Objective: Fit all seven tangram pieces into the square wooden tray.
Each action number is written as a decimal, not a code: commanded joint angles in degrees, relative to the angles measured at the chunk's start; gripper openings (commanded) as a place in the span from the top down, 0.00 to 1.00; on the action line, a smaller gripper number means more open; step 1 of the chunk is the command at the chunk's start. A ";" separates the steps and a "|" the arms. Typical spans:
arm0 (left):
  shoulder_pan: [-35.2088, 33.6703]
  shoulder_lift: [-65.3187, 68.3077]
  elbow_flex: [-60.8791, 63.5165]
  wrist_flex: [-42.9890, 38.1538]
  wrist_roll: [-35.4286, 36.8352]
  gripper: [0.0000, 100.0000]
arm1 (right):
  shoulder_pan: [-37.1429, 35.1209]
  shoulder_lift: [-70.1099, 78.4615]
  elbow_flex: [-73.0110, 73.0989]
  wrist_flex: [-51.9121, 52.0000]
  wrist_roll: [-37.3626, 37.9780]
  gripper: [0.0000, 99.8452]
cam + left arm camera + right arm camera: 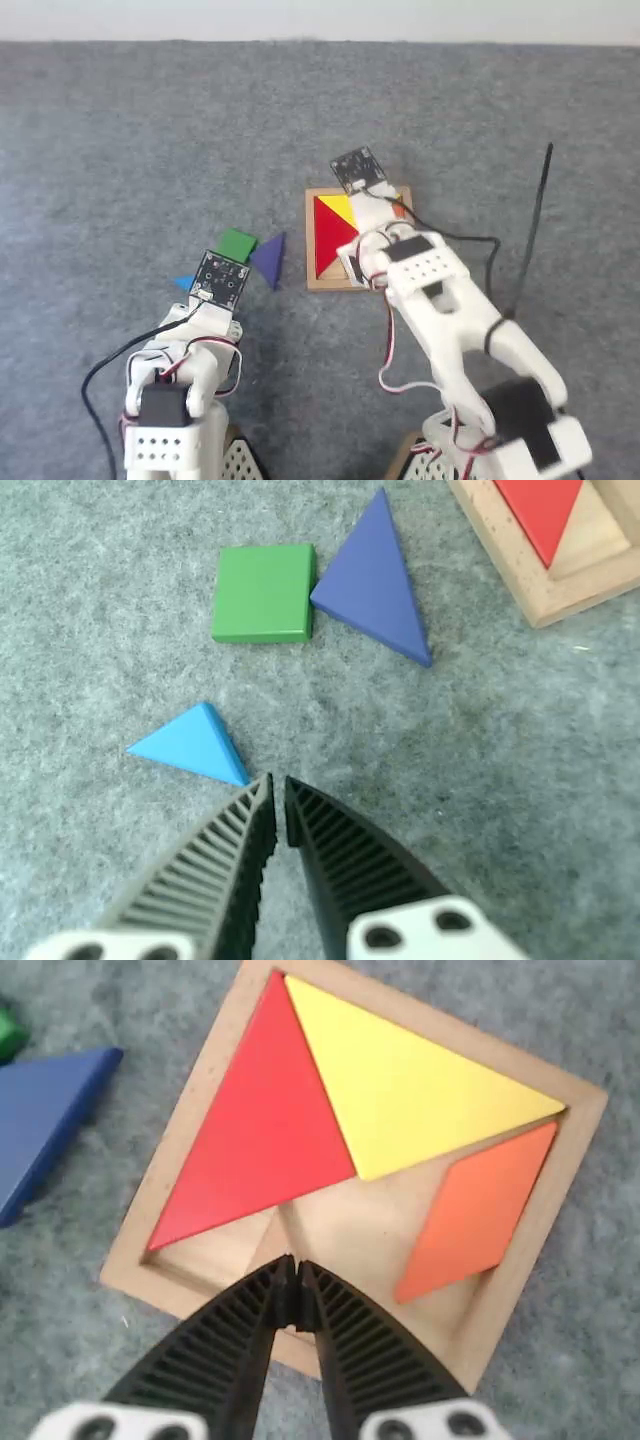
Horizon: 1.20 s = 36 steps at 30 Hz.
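The square wooden tray (193, 1110) holds a red triangle (260, 1130), a yellow triangle (400, 1080) and an orange parallelogram (475, 1210); bare wood shows between them. My right gripper (290, 1265) hovers shut and empty over the tray's near edge. On the grey carpet left of the tray (311, 240) lie a green square (263, 592), a dark blue triangle (375, 580) touching its corner, and a small light blue triangle (190, 745). My left gripper (278, 785) is shut with nothing in it, its tips just beside the light blue triangle's point.
Grey carpet covers the whole table, with open room around the loose pieces and beyond the tray. A thin black rod (535, 230) stands to the right of the tray. The arm bases sit at the near edge.
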 commanded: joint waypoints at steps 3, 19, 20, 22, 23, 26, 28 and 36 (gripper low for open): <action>-0.26 -1.32 -0.40 0.18 -0.62 0.98 | -0.92 -4.18 3.78 -4.00 1.67 0.99; -0.26 -1.32 -0.40 0.18 -0.62 0.98 | 1.36 6.90 -3.43 -1.63 2.02 0.99; -0.26 -1.32 -0.40 0.18 -0.62 0.98 | 2.77 6.90 -3.52 -1.63 2.02 0.99; -0.26 -1.32 -0.40 0.18 -0.62 0.98 | 5.76 6.90 -4.04 -1.71 2.02 0.99; -0.26 -1.32 -0.40 0.18 -0.62 0.98 | 6.81 6.90 -4.31 -1.71 2.02 0.99; -0.26 -1.32 -0.40 0.18 -0.62 0.98 | 7.87 6.90 -5.27 -1.71 2.02 0.99; -0.26 -1.32 -0.40 0.18 -0.62 0.98 | 7.87 6.90 -6.51 -1.71 1.93 0.99; -0.26 -1.32 -0.40 0.18 -0.62 0.98 | 7.69 9.98 -9.32 -4.00 1.67 0.99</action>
